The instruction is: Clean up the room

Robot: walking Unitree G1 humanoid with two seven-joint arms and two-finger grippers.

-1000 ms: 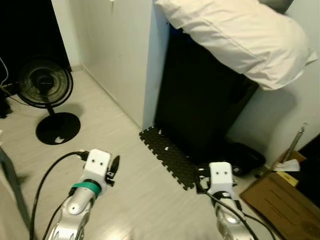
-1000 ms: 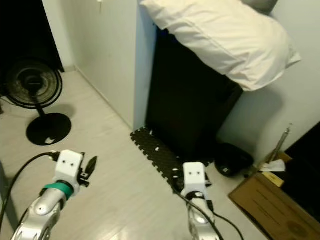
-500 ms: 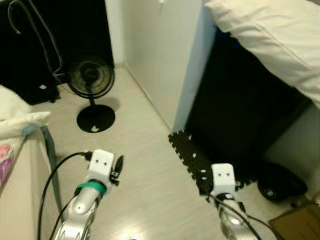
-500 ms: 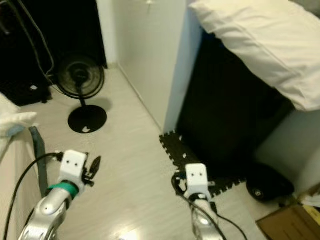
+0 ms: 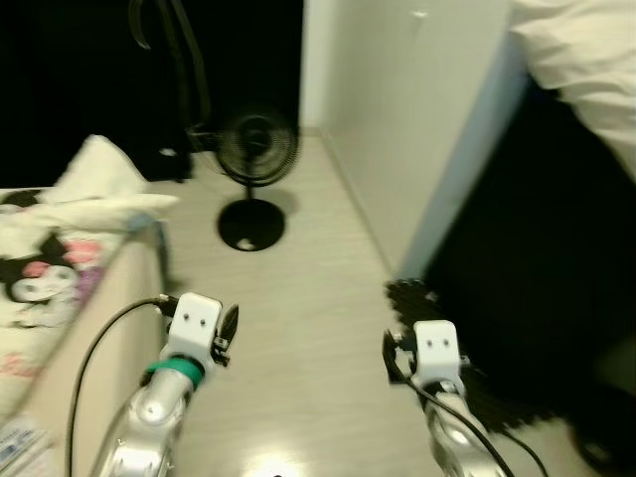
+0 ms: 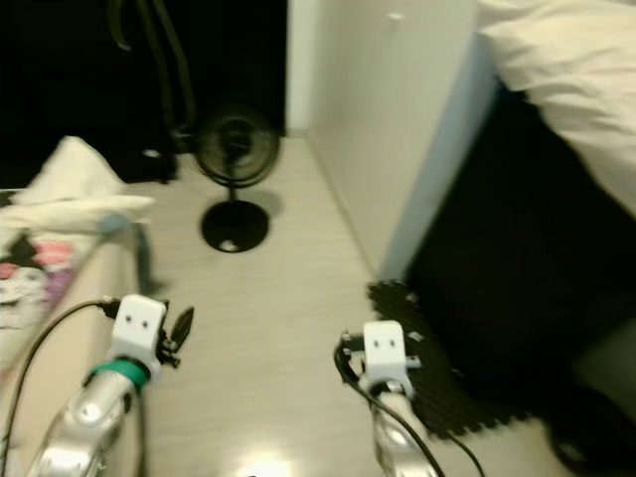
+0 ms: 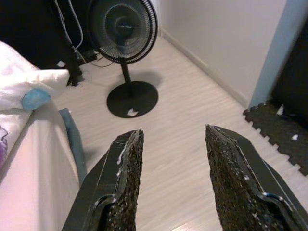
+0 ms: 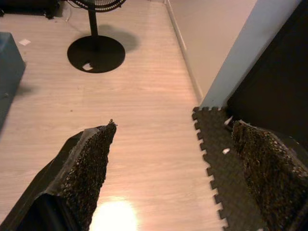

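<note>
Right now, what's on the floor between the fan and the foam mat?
Bare wood floor between the fan base and the foam mat, as the right wrist view shows.

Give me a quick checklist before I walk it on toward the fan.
1. Left gripper empty, jaws open: ok.
2. Right gripper empty, jaws open: ok.
3. Floor between robot and fan free of obstacles: ok.
4. Bed edge close beside the left arm, clearance: cannot tell.
5. Foam mat lies by the right arm, a trip risk: not ok.
6. Head views sharp enough to steer by: not ok, blurred.
</note>
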